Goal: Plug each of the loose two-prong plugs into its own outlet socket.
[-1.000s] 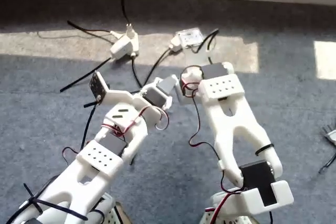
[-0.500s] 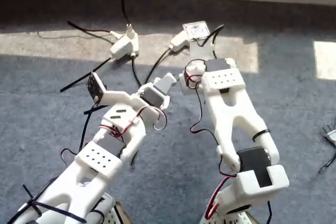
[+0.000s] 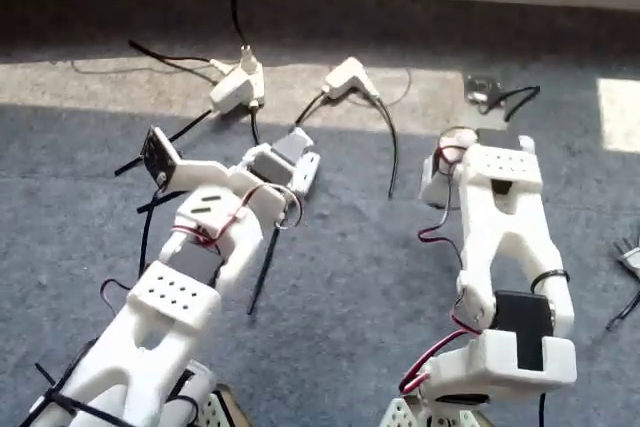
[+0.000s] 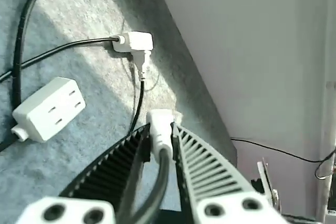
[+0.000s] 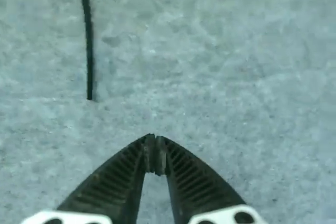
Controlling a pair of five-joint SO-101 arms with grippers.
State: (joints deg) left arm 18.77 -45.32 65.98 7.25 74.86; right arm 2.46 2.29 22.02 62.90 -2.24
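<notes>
White plug [image 4: 159,121] clamped in left end effector [image 4: 161,135], outlet socket [image 4: 48,109] ahead of it, right end effector [image 5: 155,140] closed on nothing, swung rightward since earlier.

Two white plastic robot arms, the left arm [image 3: 200,242] and the right arm [image 3: 500,222], carry one black ribbed-finger gripper each: the left gripper [image 4: 161,129] and the right gripper [image 5: 156,142], two in all. One white two-prong plug on a thick black cord [image 4: 160,119] sits between the left gripper's fingers. Ahead of and beside the left gripper lie three white plastic outlet blocks: one block [image 3: 237,89] on the side away from the right gripper, the other two blocks on the side toward it. One small dark camera board with a black lead [image 3: 485,89] sits on the right arm's wrist. One thin black cord end [image 5: 88,51] lies just beyond the right gripper's fingertips, off to one side. One small pronged piece on a dark cord [image 3: 628,253] lies well out on the right gripper's outer side. The black cords cross too much to count.
</notes>
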